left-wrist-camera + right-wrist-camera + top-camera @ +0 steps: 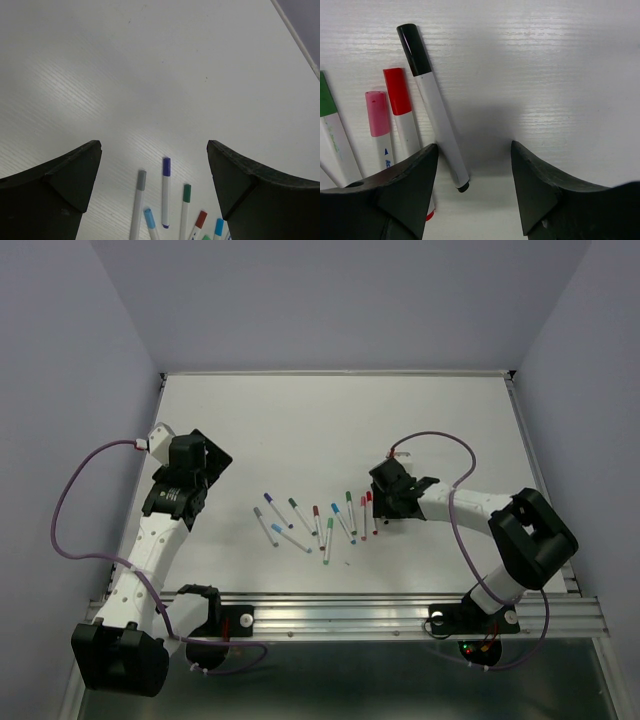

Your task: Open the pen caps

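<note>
Your right gripper (pixel 475 147): jaws partly apart, black-capped pen (pixel 439 127) lying between them, ungripped; your left gripper (pixel 154 146): wide open, empty, over the table (pixel 150 65).

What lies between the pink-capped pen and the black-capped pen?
A red-capped pen, lying alongside the pink-capped pen and the black-capped pen, caps pointing the same way. The right wrist view shows it.

Twin white arms, black at the joints.
The left arm (pixel 150 540) and right arm (pixel 470 505) pair white links with black joint housings; a purple cable (pixel 437 435) loops along each, and the fingers (pixel 405 195) are matt black wedges with paler edges.
</note>
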Motion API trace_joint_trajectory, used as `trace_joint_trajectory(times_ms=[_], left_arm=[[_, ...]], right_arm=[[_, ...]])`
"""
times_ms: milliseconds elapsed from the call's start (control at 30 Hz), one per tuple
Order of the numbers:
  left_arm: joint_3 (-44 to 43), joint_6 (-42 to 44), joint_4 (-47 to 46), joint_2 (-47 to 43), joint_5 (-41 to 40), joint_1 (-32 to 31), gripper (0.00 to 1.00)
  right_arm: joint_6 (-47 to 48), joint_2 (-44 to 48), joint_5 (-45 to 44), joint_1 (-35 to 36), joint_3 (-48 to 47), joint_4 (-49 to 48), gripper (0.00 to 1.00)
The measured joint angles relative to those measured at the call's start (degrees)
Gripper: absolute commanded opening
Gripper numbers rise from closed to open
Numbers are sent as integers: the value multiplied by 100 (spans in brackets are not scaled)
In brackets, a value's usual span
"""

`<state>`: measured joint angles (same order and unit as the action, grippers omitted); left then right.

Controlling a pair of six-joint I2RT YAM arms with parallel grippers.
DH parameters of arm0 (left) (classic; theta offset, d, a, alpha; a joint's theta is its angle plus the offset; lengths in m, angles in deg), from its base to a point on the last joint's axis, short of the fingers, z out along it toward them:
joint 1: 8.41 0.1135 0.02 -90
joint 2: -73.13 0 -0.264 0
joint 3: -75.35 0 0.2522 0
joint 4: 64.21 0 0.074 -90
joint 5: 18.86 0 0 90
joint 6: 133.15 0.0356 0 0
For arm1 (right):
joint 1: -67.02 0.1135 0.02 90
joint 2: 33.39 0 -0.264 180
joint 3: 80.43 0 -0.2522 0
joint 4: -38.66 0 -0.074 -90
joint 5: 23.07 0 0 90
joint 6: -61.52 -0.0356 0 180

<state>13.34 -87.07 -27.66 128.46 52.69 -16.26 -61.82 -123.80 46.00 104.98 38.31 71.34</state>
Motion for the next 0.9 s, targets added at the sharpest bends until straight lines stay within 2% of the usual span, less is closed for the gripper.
trace_joint_trajectory(times_ms=[100, 167, 300, 433, 467, 700, 900], left_arm=[[0, 2, 0, -2, 0, 0, 99], [0, 2, 0, -7, 0, 0, 99], [0, 20, -2, -55, 24, 0, 99], [0, 48, -31, -76, 81, 0, 99], [0, 52, -31, -76, 103, 0, 99], [2, 203, -236, -76, 645, 0, 99], [173, 328, -1097, -83, 1906, -181, 99]], right_arm=[[103, -20, 24, 0, 0, -61, 55], [168, -48, 37, 2, -2, -146, 45], [280, -101, 74, 0, -4, -310, 32], [393, -166, 208, 2, -26, -494, 5], [420, -190, 225, 2, -44, -507, 1], [531, -149, 83, 0, -46, -544, 1], [776, 566, 249, 0, -31, -577, 1]])
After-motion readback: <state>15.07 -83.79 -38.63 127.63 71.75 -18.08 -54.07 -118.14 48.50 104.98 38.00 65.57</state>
